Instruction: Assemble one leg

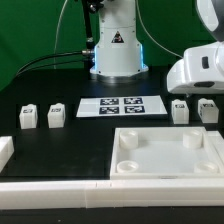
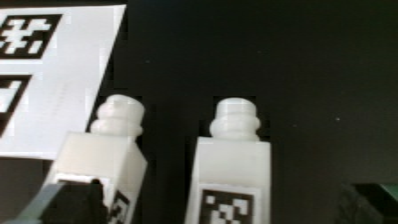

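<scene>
Four small white legs sit on the black table (image 1: 60, 140), and each one has a black-and-white square on its face. On the exterior view's left are the first leg (image 1: 28, 116) and the second leg (image 1: 56, 115), close together. On the exterior view's right are the third leg (image 1: 180, 112) and the fourth leg (image 1: 207, 110), also side by side but not touching. The marker board (image 1: 122, 105) lies flat between the two pairs. In front of the right pair lies the big white panel (image 1: 165, 150) with round holes in its corners, and no leg is in any hole. A long white wall (image 1: 50, 190) runs along the front edge of the table. The white arm (image 1: 200, 65) hangs over the right pair of legs. In the wrist view the gripper (image 2: 217, 200) is just above these two legs, and both show a round peg at one end. Its dark fingers (image 2: 59, 200) peek in only at the two lower corners of the picture, far apart from each other, so the hand looks wide open and is holding nothing. The fourth leg sits in the gap between the fingers. One finger seems to be over the edge of the third leg, next to the marker board, but that corner is too dark to be sure it touches.
</scene>
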